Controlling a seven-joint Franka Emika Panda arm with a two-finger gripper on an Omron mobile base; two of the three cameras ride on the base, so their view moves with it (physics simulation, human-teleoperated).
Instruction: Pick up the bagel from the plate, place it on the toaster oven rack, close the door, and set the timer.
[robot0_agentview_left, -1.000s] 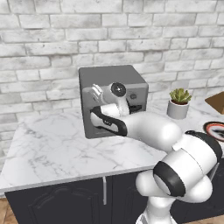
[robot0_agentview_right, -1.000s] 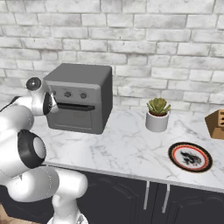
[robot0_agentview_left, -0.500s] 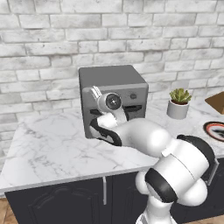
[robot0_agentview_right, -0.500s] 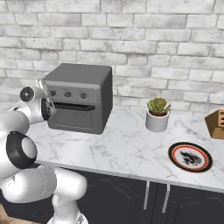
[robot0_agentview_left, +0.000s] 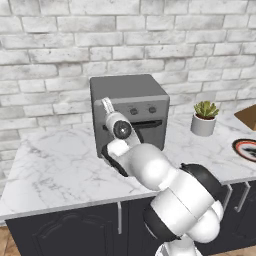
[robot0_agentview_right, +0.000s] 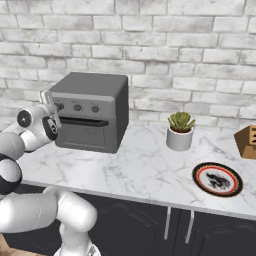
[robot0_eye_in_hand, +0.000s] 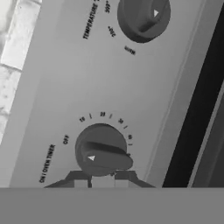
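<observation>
Gripper (robot0_eye_in_hand: 103, 177) at timer knob (robot0_eye_in_hand: 103, 149), door (robot0_agentview_right: 82, 132) shut, plate (robot0_agentview_right: 217, 179) aside

A: Toaster oven (robot0_agentview_right: 90, 111) sits at the back of the counter (robot0_agentview_right: 145, 170), against the brick wall (robot0_agentview_right: 165, 45), door (robot0_agentview_right: 82, 132) shut!
B: And right of it, the potted plant (robot0_agentview_right: 180, 131). Further right and nearer the front edge lies the plate (robot0_agentview_right: 217, 179).
A: Up close, the timer knob (robot0_eye_in_hand: 103, 151) sits on the panel, the temperature knob (robot0_eye_in_hand: 143, 17) beside it.
</observation>
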